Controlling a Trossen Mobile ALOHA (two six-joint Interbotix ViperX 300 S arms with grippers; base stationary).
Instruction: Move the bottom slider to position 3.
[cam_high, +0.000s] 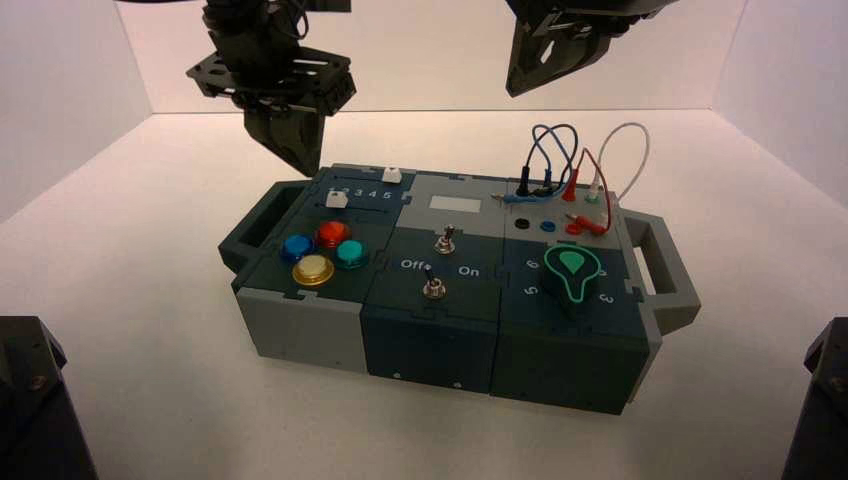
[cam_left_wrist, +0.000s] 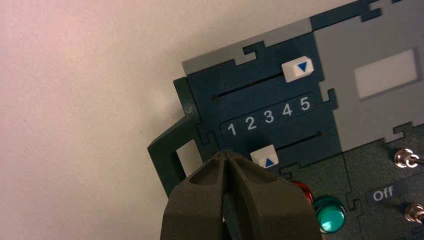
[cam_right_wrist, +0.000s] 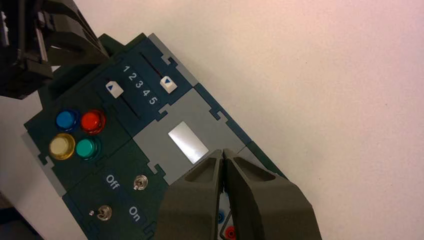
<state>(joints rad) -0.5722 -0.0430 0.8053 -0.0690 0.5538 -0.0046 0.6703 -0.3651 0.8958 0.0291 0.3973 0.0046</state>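
Observation:
The bottom slider (cam_left_wrist: 264, 157) is a small white cube with a blue arrow, in its slot below the printed row 1 to 5. It stands about level with the 2, left of position 3 (cam_left_wrist: 269, 116). It also shows in the high view (cam_high: 335, 199) and the right wrist view (cam_right_wrist: 114, 89). My left gripper (cam_left_wrist: 226, 154) is shut and empty, its tips just beside the knob on the side of the 1, over the box's left rear corner (cam_high: 295, 160). My right gripper (cam_right_wrist: 223, 151) is shut and empty, held high over the box's right rear (cam_high: 520, 85).
The top slider (cam_left_wrist: 297, 68) stands at 5. Four round buttons (cam_high: 320, 252) lie in front of the sliders. Two silver toggle switches (cam_high: 433, 287), a green-outlined dial (cam_high: 572, 270) and looped wires (cam_high: 560, 160) fill the middle and right. A handle (cam_left_wrist: 172, 150) juts from the box's left end.

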